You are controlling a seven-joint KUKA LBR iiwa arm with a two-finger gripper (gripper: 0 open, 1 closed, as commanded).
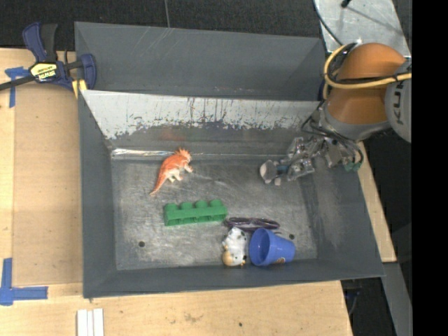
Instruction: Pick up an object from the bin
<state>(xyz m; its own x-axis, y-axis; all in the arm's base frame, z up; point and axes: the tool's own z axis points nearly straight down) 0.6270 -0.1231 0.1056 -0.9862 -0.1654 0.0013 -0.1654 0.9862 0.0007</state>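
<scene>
Gripper (278, 170): low over right-back floor of bin (98, 208). Spread, closed or holding sth.: cannot tell, the tip reads as a grey tangle. Nearest candidate: blue cup (271, 248), front-right, on its side, touching white-orange figure (234, 247). Prob. light, stiff, smooth plastic; may roll, so take it across the rim. Dark flat piece (252, 223) just behind cup: kind unclear.

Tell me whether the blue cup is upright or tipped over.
Tipped over: the blue cup lies on its side on the floor of the bin, next to a small white toy.
</scene>
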